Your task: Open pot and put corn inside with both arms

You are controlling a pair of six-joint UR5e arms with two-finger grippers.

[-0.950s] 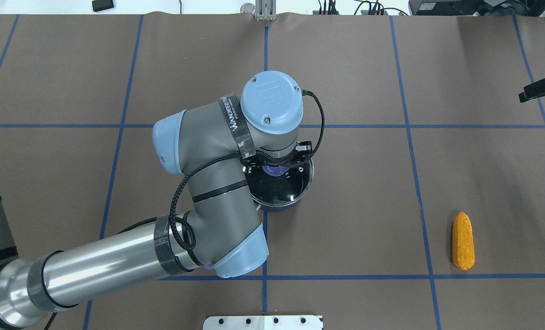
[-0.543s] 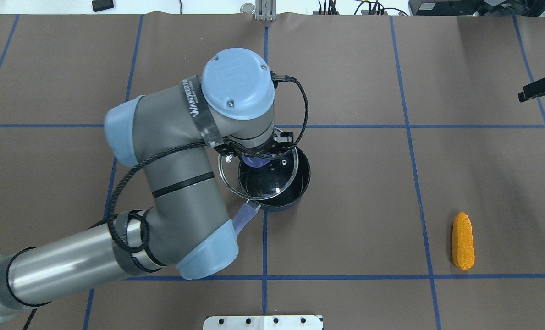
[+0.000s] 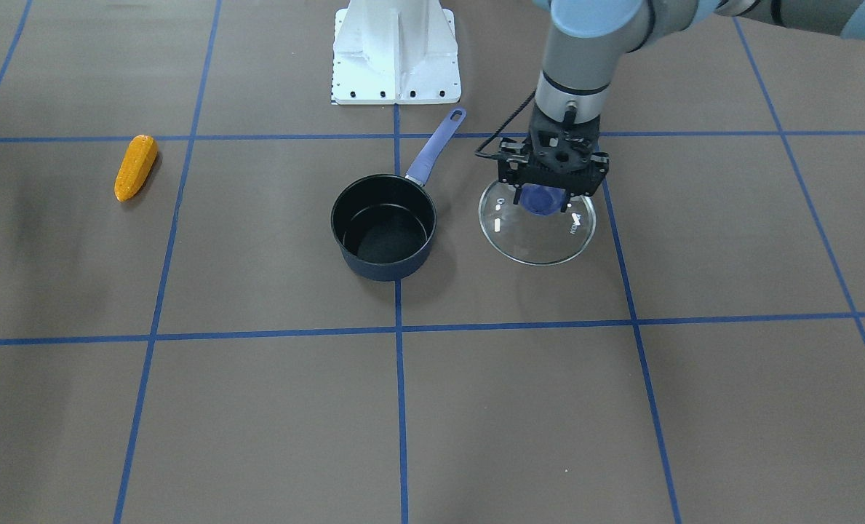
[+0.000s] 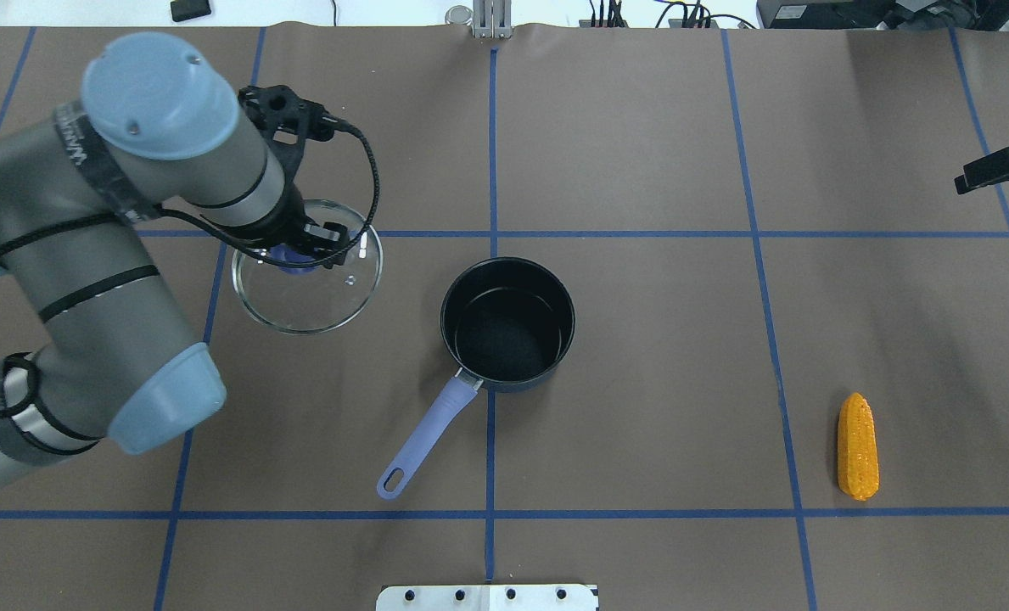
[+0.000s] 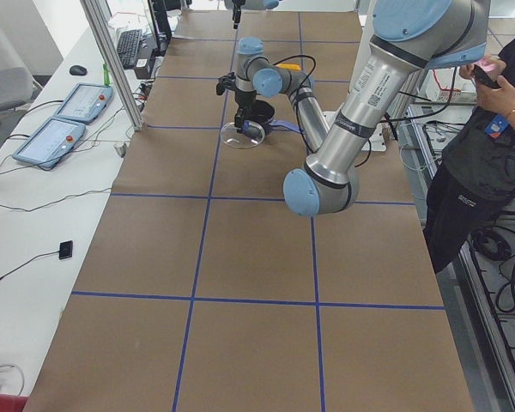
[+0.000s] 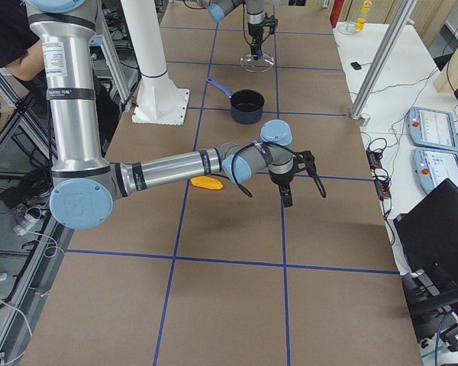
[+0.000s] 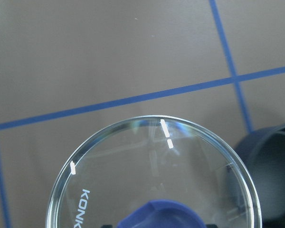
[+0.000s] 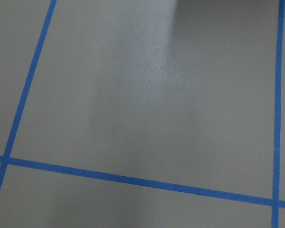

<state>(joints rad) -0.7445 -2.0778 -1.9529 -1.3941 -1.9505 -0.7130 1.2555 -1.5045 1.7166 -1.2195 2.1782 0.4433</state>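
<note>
The dark blue pot (image 4: 504, 335) stands open and empty at the table's middle, also in the front view (image 3: 385, 236). Its purple handle (image 4: 423, 441) points toward the robot. My left gripper (image 4: 296, 250) is shut on the blue knob (image 3: 541, 198) of the glass lid (image 4: 309, 288) and holds it left of the pot, over the table. The left wrist view shows the lid (image 7: 152, 175) and the pot's edge (image 7: 275, 175). The corn (image 4: 858, 445) lies flat at the near right, at the far left in the front view (image 3: 135, 167). My right gripper (image 4: 992, 165) hangs at the far right, away from the corn; it is open.
The white base plate (image 4: 487, 596) sits at the near middle edge. Blue tape lines grid the brown table cover. An operator (image 5: 489, 154) stands beside the table. Control tablets (image 5: 60, 120) lie on a side bench. The right wrist view shows only bare cover.
My left arm has lifted the lid off the pot and swung it to the left, leaving the pot open. The corn and the right gripper have stayed in place.
</note>
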